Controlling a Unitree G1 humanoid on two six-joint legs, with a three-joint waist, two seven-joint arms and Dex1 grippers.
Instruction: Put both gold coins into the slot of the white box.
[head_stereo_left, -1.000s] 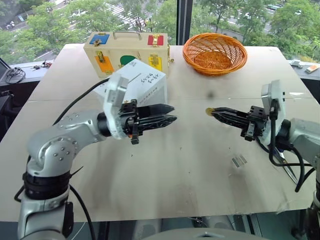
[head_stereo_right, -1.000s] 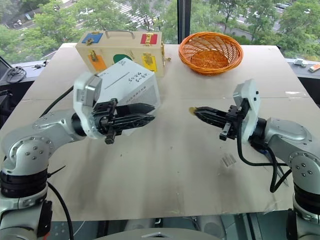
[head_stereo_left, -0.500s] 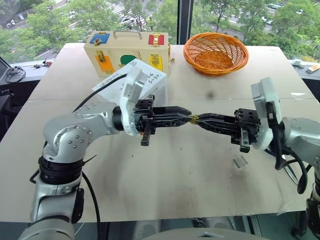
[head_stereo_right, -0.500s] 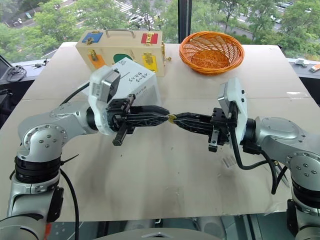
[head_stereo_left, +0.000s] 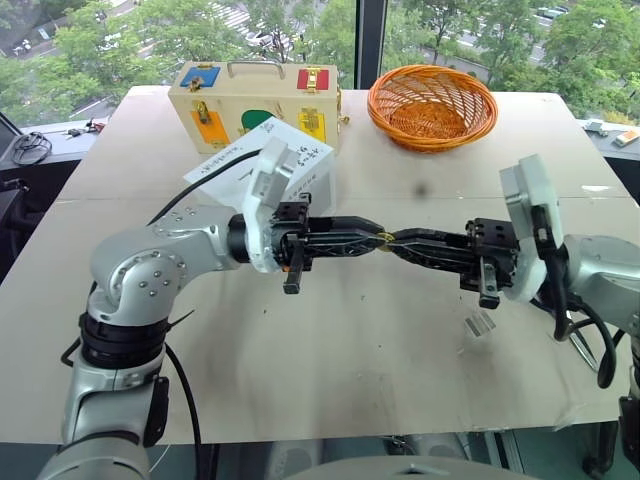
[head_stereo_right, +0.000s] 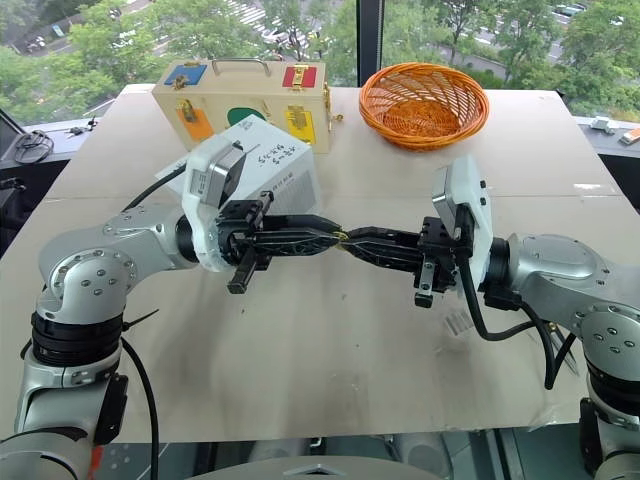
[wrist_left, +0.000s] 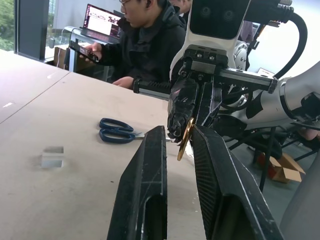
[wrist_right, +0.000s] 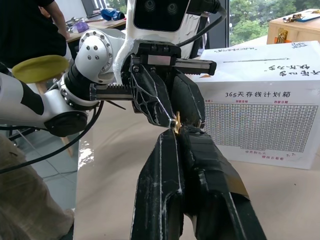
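Observation:
A small gold coin (head_stereo_left: 384, 238) hangs above the middle of the table, where my two grippers meet tip to tip. My right gripper (head_stereo_left: 396, 240) is shut on the coin (wrist_right: 177, 122) and points level toward the left one. My left gripper (wrist_left: 179, 137) points level at it, its fingers a little apart on either side of the coin (wrist_left: 185, 139). The white box (head_stereo_left: 305, 165) with black writing stands just behind my left wrist. Its slot (wrist_right: 257, 60) shows as a thin dark line on the top face.
A wooden case with coloured panels (head_stereo_left: 255, 100) stands at the back, with an orange basket (head_stereo_left: 431, 105) to its right. A clear plastic holder (head_stereo_left: 480, 323) and blue scissors (wrist_left: 117, 132) lie near my right arm. A person (wrist_left: 145, 40) sits beyond the table.
A second ago the grippers were apart. They swung toward each other, bringing the coin in the right gripper to the left fingertips. Over the last half second nothing has moved.

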